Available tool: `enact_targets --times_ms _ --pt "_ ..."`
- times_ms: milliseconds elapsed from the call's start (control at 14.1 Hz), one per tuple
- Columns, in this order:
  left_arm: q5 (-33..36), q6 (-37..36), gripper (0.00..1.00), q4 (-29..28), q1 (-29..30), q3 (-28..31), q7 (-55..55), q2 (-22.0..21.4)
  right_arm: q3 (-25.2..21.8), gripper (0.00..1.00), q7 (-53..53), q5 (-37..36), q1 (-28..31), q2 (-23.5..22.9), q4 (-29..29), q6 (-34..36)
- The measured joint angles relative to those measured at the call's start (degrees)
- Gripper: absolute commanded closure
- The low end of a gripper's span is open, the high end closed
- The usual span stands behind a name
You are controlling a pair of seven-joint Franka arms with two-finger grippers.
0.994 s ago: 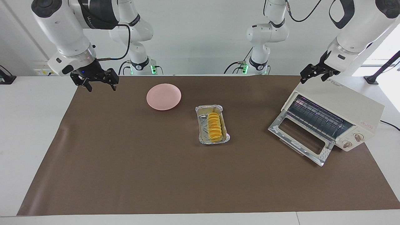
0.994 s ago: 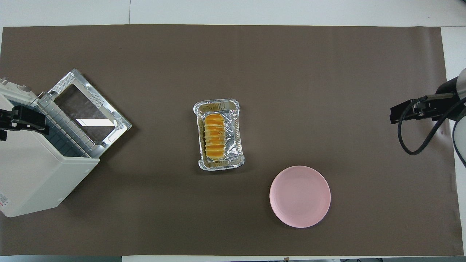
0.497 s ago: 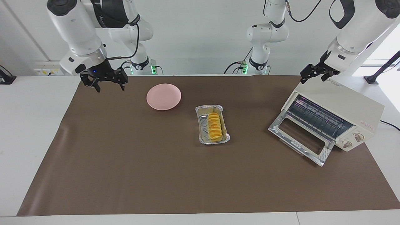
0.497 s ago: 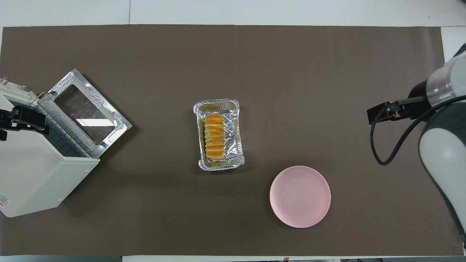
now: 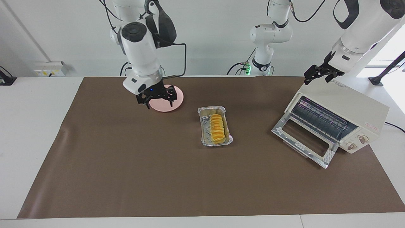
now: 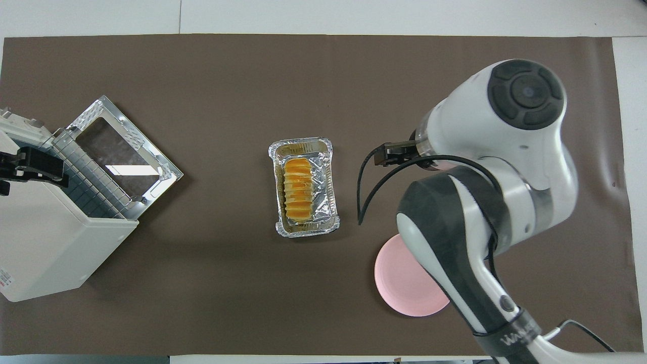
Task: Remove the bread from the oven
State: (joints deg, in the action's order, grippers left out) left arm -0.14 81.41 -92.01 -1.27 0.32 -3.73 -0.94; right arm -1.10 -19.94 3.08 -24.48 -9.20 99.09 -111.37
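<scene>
Bread point(image 5: 217, 129) in its foil tray point(image 5: 203, 129) looks soft and light, so the spread right claw point(image 5: 156, 98) should pinch its long sides gently.

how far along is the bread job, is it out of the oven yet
Done: the bread is already out, lying in the foil tray mid-mat, and the oven stands with its door dropped open and its rack bare.
In hand: nothing is held. The right gripper is open over the mat near the foil tray; the left gripper waits over the oven's top.
Left: perhaps moving the bread to the plate, and shutting the door.
</scene>
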Motion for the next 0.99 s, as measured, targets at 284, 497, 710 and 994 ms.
enact_targets --times_ms 284,497,710,994 --pt "0.00 0.00 0.00 0.00 0.00 0.00 0.00 0.00 -0.01 0.00 -3.57 0.06 -5.05 -7.64 0.08 -9.02" --pt "0.00 0.00 0.00 0.00 0.00 0.00 0.00 0.00 -0.03 0.00 -6.54 1.13 -6.66 -12.24 0.21 -13.32" --pt "0.00 0.00 0.00 0.00 0.00 0.00 0.00 0.00 -0.03 0.00 -7.39 5.78 -7.89 -14.51 2.89 -19.88" --pt "0.00 0.00 0.00 0.00 0.00 0.00 0.00 0.00 -0.20 0.16 -7.49 6.67 -7.94 -14.65 7.44 -23.32"
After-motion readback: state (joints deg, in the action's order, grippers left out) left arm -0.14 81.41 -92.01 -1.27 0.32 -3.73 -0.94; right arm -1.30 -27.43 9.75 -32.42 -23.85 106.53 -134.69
